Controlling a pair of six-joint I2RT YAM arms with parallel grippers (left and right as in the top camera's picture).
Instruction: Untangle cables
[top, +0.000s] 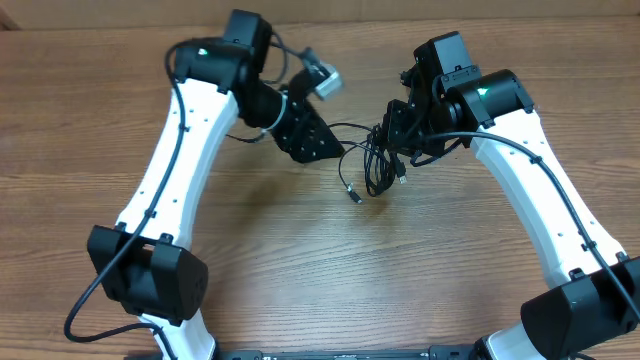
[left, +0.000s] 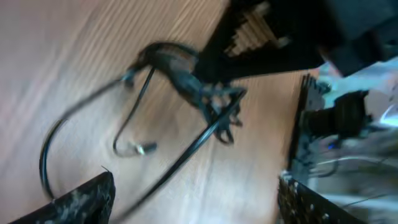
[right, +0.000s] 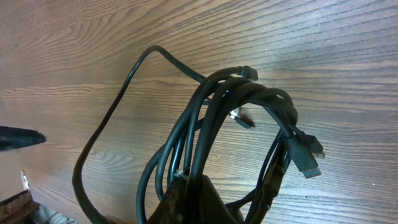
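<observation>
Overhead: the right hand (top: 393, 125) is clenched on the upper part of the cables (top: 376, 168), a small knotted bundle that hangs from it above the bench (top: 330, 270). The left hand (top: 318, 140) sits just beside the bundle, on the side away from the right hand, with no cord in it.

Left wrist: the left hand (left: 194, 186) is released, its two fingers (left: 81, 199) spread wide. The bundle lies ahead of the fingertips, blurred, its knot up against the dark right hand. A metal-tipped plug end (left: 144, 148) lies nearer the fingers, and one loose strand runs back toward the gap between them.

Right wrist: the right hand (right: 198, 198) grips several cords together. Their loops fan out ahead of it over the bench, and one long strand curves away to the side.
</observation>
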